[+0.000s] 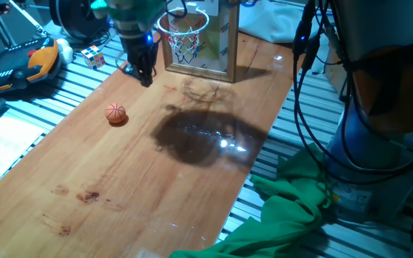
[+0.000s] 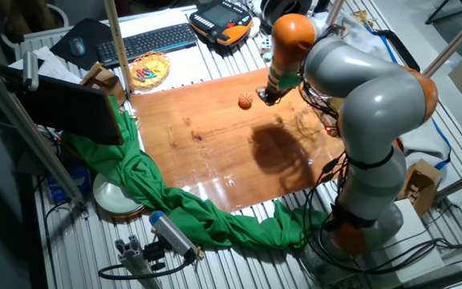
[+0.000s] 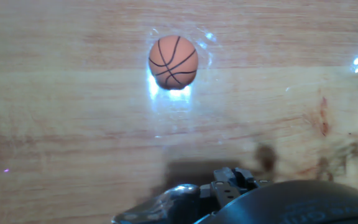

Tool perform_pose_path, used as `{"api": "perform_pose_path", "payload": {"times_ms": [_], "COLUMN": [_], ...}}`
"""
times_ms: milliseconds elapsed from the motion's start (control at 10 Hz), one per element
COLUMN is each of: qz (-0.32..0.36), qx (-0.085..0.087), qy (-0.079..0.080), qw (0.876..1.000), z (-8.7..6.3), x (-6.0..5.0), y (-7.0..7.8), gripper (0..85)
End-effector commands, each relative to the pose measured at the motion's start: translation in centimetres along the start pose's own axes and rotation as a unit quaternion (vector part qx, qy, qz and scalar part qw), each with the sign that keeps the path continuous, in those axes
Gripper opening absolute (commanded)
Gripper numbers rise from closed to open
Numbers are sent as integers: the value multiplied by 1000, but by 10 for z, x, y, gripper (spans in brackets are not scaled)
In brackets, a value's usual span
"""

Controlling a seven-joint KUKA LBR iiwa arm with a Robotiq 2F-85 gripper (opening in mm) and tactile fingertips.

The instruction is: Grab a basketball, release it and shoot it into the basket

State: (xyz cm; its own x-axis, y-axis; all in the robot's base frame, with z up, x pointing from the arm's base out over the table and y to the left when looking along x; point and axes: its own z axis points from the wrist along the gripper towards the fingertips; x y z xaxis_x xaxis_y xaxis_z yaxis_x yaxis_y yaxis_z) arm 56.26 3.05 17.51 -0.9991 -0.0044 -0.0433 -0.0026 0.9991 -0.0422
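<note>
The basketball (image 1: 115,113) is a tiny orange ball with dark seams. It lies alone on the wooden table (image 1: 142,186), left of centre. It also shows in the other fixed view (image 2: 245,101) and in the hand view (image 3: 173,61). My gripper (image 1: 145,77) hangs well above the table's far end, beyond the ball and apart from it. Its fingers look closed together and hold nothing. The basket (image 1: 183,30), a white rim with a white-red-blue net on a wooden-framed backboard, stands just right of the gripper.
A multicoloured puzzle cube (image 1: 93,56) and an orange-black pendant (image 1: 20,64) lie off the table's left edge. Green cloth (image 1: 285,208) drapes at the near right. A keyboard (image 2: 147,40) and a bowl (image 2: 148,68) sit beyond the table. Cables hang at the right.
</note>
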Motion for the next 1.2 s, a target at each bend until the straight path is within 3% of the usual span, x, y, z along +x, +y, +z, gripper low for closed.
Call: {"api": "perform_pose_path", "payload": {"times_ms": [0,400,700,1100], "qz": [3,12,16,-2], "qx": [-2,13,16,-4], "qy": [-1,-5,-5,-5], "qw": [1000,1000,1000,1000], "z": [2,5,14,27], "x": [0,-1,-7,-12], "y": [2,13,11,12], "gripper": [7,7,7,7]}}
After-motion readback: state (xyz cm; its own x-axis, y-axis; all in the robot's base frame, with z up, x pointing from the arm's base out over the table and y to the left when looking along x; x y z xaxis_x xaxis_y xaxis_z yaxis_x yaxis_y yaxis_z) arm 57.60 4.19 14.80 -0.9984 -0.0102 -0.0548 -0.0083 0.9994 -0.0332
